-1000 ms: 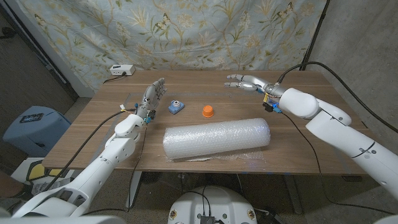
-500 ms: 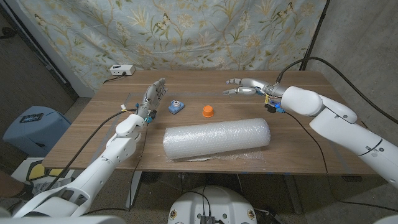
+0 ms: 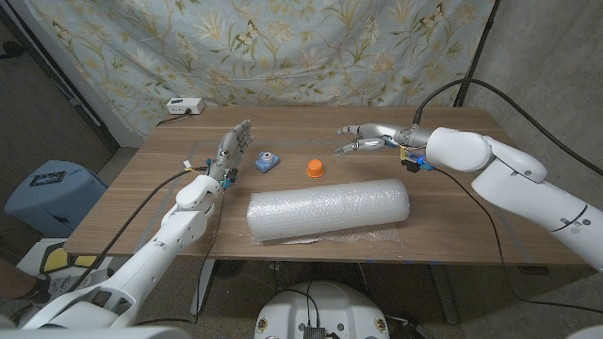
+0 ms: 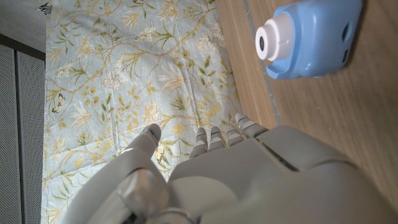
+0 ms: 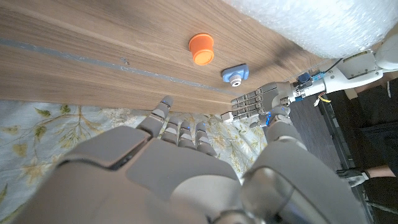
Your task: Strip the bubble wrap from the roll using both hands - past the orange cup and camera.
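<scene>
A roll of bubble wrap lies across the near middle of the table, and its edge shows in the right wrist view. Behind it stand a small orange cup and a blue toy camera. My left hand is raised left of the camera, fingers apart, holding nothing. My right hand hovers behind and right of the cup, fingers spread and empty. Both hands are apart from the roll.
A white power adapter sits at the table's far left edge. A floral cloth hangs behind the table. Cables run off the table's left and right sides.
My right hand has moved left and slightly nearer, toward the orange cup. The left hand has barely moved. The roll, cup and camera are where they were.
</scene>
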Motion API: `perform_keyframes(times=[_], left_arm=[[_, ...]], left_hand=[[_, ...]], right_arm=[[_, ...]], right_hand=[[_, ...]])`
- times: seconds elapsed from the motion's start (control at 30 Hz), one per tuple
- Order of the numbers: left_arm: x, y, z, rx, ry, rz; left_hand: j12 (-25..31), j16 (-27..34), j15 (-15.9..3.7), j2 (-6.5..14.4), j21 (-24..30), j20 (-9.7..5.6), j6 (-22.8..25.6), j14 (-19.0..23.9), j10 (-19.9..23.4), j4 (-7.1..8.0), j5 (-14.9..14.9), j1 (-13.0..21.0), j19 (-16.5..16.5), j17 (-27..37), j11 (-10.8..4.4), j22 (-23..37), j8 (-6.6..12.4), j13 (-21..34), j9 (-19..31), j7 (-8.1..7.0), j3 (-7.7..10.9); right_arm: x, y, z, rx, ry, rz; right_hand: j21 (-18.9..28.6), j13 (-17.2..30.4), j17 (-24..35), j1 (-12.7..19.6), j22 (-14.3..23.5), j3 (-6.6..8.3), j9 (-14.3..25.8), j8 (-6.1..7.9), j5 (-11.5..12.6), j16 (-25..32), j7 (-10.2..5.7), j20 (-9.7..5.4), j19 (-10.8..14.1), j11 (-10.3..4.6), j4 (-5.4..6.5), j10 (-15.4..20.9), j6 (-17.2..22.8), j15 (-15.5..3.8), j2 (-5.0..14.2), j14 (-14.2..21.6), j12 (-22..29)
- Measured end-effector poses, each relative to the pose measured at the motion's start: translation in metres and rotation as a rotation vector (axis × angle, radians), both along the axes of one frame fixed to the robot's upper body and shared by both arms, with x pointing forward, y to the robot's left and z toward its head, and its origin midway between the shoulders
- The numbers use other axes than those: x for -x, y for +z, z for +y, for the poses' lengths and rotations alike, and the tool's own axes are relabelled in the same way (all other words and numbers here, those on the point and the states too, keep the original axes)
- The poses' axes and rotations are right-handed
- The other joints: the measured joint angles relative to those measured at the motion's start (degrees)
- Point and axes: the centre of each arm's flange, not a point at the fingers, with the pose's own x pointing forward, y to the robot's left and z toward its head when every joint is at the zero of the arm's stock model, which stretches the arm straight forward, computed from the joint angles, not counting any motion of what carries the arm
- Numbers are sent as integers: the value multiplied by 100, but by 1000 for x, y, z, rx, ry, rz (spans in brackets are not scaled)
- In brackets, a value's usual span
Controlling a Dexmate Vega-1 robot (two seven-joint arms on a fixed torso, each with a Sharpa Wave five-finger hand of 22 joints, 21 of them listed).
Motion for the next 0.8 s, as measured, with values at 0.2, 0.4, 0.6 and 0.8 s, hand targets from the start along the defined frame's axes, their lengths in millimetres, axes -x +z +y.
perform_keyframes(times=[0.2,0.4,0.6,0.8], left_arm=[[1,-2,1,2,0,2],[2,-4,2,3,-1,4],[3,-6,2,4,-5,4],[3,-7,1,6,-10,5]], left_hand=[[0,0,0,0,0,0,0,0,0,-24,0,0,0,0,0,0,0,0,30,0,24],[0,0,0,24,0,0,0,0,0,-23,0,24,0,0,0,0,0,0,30,0,24],[-22,0,0,24,0,0,0,0,0,-23,0,24,0,0,0,0,1,0,29,0,24],[-22,0,0,24,0,0,0,0,0,-39,0,24,0,0,0,0,1,0,29,0,7]], right_arm=[[7,0,5,48,3,4],[13,-2,8,107,-7,22],[19,-2,12,155,-12,34],[23,-2,16,202,-22,54]], right_hand=[[0,30,0,95,0,24,16,0,40,0,-11,40,-2,120,-24,-60,-50,83,-55,-20,0],[0,58,27,194,0,24,27,0,62,0,-10,131,-94,234,-23,-215,-132,185,-153,-123,0],[0,82,27,227,0,24,27,0,62,0,-11,188,-151,289,-23,-314,-256,266,-187,-204,-26],[0,101,54,269,-1,24,27,0,62,0,-4,203,-208,299,-23,-435,-392,292,-229,-272,-26]])
